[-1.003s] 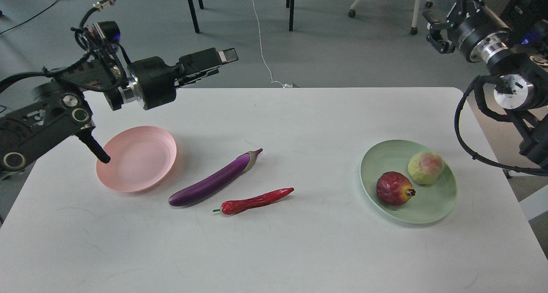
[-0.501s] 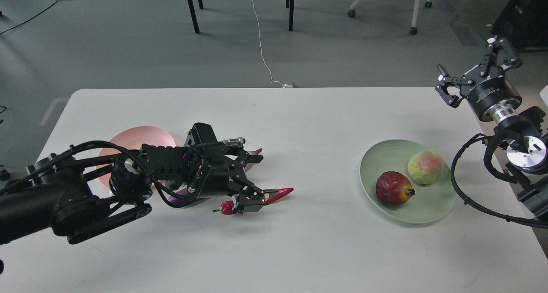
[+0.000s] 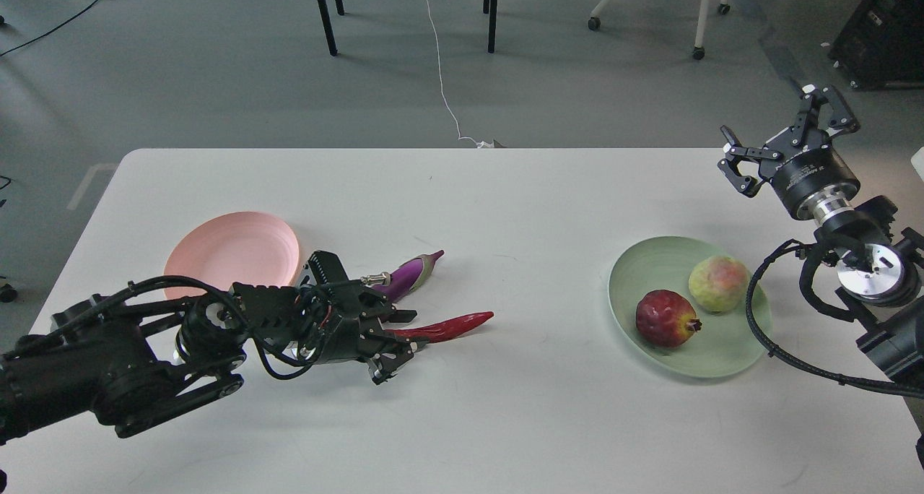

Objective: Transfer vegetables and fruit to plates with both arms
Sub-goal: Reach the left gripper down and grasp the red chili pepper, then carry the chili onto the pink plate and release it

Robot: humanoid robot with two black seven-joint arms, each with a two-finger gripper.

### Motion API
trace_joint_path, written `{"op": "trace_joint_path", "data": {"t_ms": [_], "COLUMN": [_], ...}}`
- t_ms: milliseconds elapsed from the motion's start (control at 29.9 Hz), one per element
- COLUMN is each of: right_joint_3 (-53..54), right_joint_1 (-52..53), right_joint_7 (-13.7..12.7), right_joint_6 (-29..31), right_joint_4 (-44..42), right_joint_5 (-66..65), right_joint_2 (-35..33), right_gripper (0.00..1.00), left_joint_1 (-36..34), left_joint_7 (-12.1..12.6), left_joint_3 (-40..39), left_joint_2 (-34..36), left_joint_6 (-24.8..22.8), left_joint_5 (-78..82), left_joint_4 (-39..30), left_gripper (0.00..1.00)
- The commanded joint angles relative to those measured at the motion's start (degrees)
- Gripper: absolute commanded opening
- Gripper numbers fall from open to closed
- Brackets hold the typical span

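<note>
The eggplant (image 3: 408,274) is mostly hidden behind the low-lying left gripper (image 3: 395,342), which is clamped on the chili (image 3: 447,326) (stem end covered) on the table (image 3: 505,422). The right gripper (image 3: 783,144) is held raised, spread wide.

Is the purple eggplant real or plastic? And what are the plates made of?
The eggplant looks like glossy plastic or rubber: smooth, even shine, though that is a guess. The pink plate and green plate look like matte plastic, maybe a fibre mix: dull, no glare, fine rings on the surface.
</note>
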Motion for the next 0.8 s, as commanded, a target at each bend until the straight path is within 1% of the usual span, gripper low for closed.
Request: {"op": "trace_joint_path", "data": {"t_ms": [0, 201, 301, 401, 468, 568, 668, 769], "right_joint_3": [0.11, 0.11, 0.11, 0.11, 0.02, 0.02, 0.02, -0.15], "right_joint_1": [0.02, 0.02, 0.11, 0.19, 0.19, 0.19, 0.19, 0.19], "right_joint_7": [-0.01, 0.08, 0.08, 0.08, 0.08, 0.08, 0.08, 0.08], "right_joint_6": [-0.01, -0.01, -0.01, -0.01, -0.01, -0.01, -0.01, -0.01], "right_joint_4": [-0.06, -0.06, -0.06, -0.06, -0.15, -0.23, -0.23, -0.23], "right_joint_5": [-0.03, -0.03, -0.03, -0.03, -0.03, -0.03, -0.03, -0.03], "right_joint_2": [0.0, 0.0, -0.09, -0.26, -0.35, -0.35, -0.44, -0.18], "right_gripper": [0.99, 0.99, 0.99, 0.99, 0.99, 0.99, 0.99, 0.99], "left_joint_1": [0.96, 1.58, 1.14, 1.05, 0.97, 0.79, 1.23, 2.1], "left_joint_7": [-0.08, 0.18, 0.19, 0.01, -0.08, 0.01, -0.08, -0.08], "left_joint_3": [-0.12, -0.73, -2.83, -8.1, -10.83, -11.98, -11.54, -10.93], "left_joint_2": [0.05, 0.93, 3.03, 7.68, 11.29, 16.04, 19.82, 20.97], "left_joint_6": [0.34, 1.22, 1.65, 1.66, 1.66, 1.74, 3.06, 5.17], "left_joint_5": [-0.01, -0.01, -0.01, -0.01, -0.46, -6.95, -13.89, -15.49], "left_joint_4": [0.01, -1.57, -5.6, -11.31, -12.47, -10.99, -5.02, 1.22], "left_gripper": [0.3, 0.09, 0.07, 0.08, 0.08, 0.09, 0.09, 0.1]}}
